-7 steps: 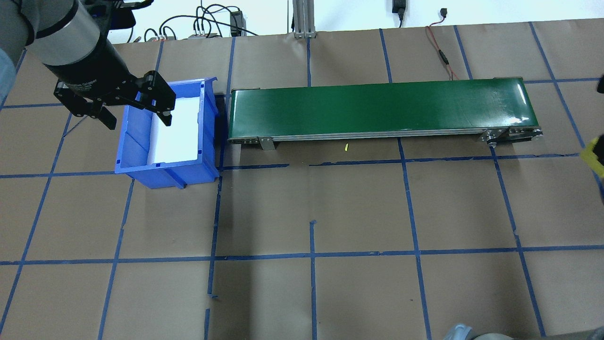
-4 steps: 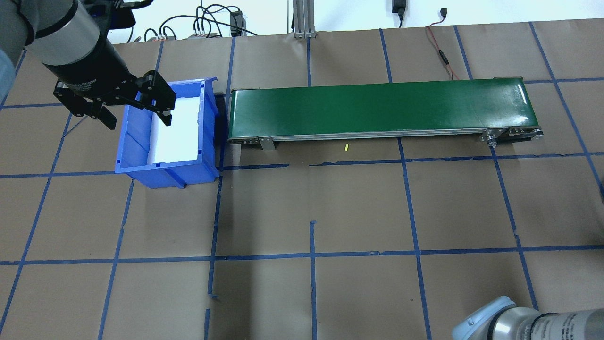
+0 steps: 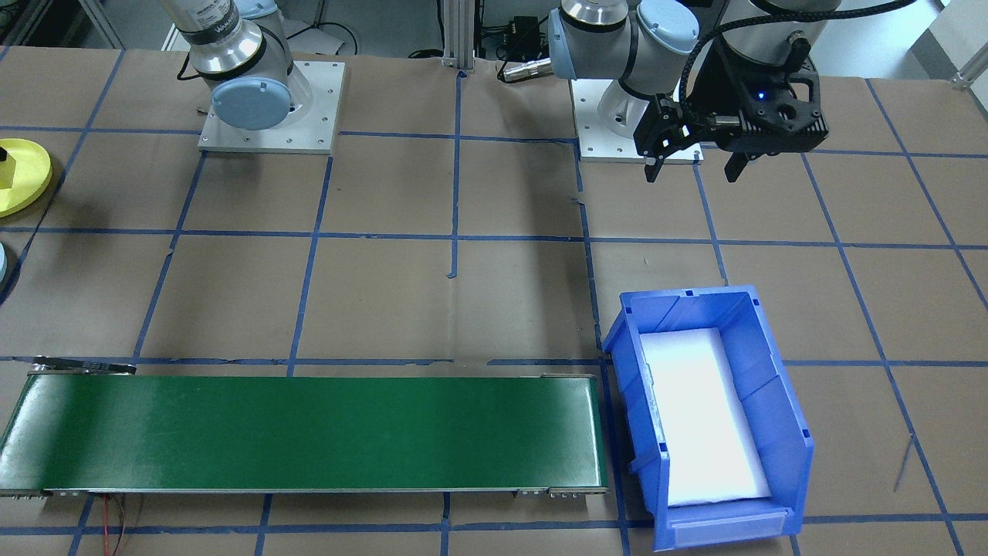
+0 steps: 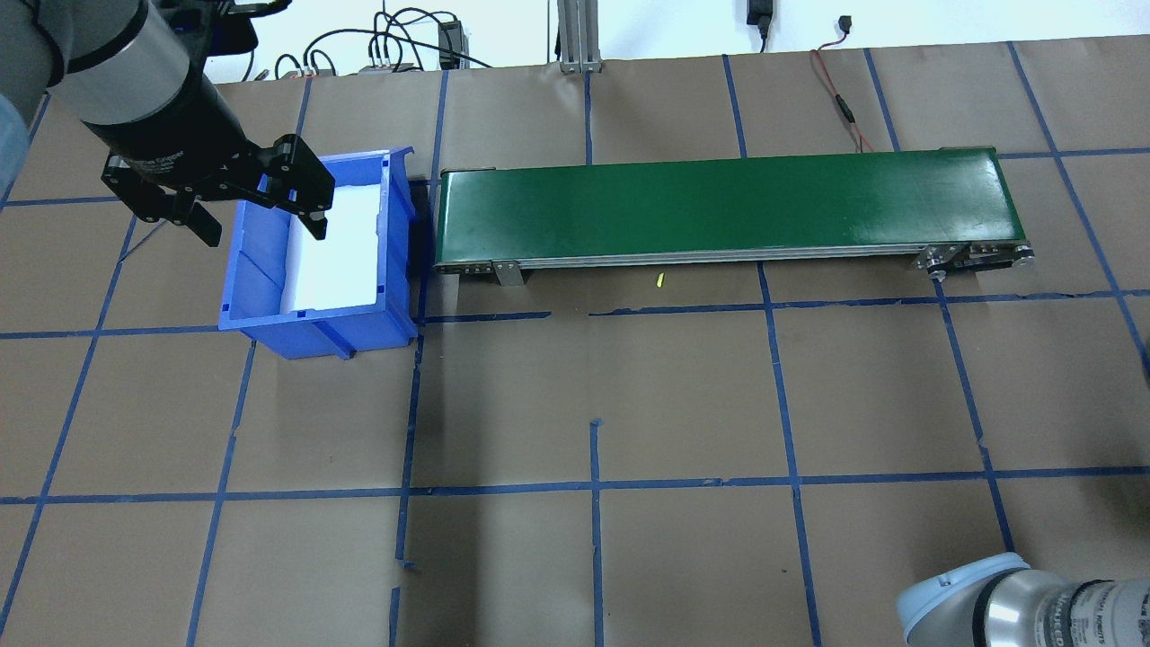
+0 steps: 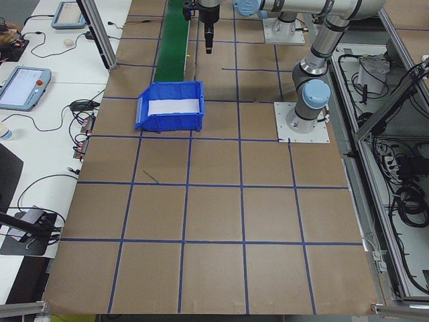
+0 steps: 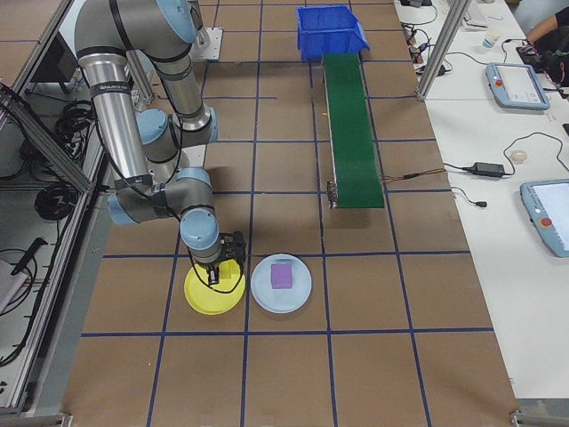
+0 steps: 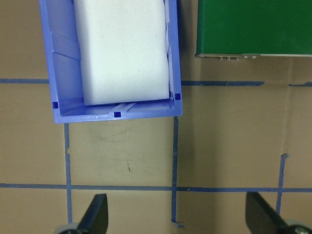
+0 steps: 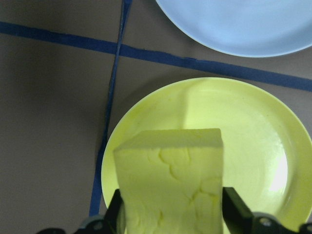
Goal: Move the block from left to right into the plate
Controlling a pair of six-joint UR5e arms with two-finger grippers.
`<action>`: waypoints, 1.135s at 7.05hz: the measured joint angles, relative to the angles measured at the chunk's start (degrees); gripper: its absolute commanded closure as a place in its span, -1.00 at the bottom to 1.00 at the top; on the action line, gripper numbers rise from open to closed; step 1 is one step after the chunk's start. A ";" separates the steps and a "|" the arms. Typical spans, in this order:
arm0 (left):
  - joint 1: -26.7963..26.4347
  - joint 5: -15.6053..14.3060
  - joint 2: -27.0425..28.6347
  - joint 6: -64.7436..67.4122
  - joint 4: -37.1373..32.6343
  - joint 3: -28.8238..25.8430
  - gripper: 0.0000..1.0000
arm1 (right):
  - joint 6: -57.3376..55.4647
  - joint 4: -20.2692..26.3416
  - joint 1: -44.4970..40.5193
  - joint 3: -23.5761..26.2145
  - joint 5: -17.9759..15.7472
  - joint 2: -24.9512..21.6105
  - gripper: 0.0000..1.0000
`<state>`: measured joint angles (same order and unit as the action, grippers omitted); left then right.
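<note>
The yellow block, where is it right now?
The yellow block is held in the right hand, just above the yellow plate; in the right side view that plate sits beside a pale blue plate holding a purple block.

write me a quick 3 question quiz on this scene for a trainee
1. True or false: the right pincer is shut on a yellow block over the yellow plate.
2. What lies on the pale blue plate beside it? A) a purple block B) a red ball C) nothing
3. Fill in: the left pincer is ____ and holds nothing, near the blue bin.

Key: 1 true; 2 A, the purple block; 3 open
</note>
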<state>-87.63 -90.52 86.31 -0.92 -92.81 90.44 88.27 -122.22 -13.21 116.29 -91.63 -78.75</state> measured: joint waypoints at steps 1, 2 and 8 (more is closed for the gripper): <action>0.00 0.00 0.00 0.01 0.00 0.00 -1.00 | -0.61 -0.14 -0.01 -0.19 0.62 0.48 -1.00; 0.00 0.00 0.00 0.03 0.00 0.00 -1.00 | -3.55 0.29 -1.29 -0.91 0.71 0.06 -1.00; 0.00 0.04 0.00 0.04 0.00 0.00 -1.00 | -43.40 25.25 -36.17 -11.76 0.87 -11.55 -0.96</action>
<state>-87.63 -90.49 86.31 -0.88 -92.81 90.44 44.87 -96.97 -49.38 104.54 -90.76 -90.30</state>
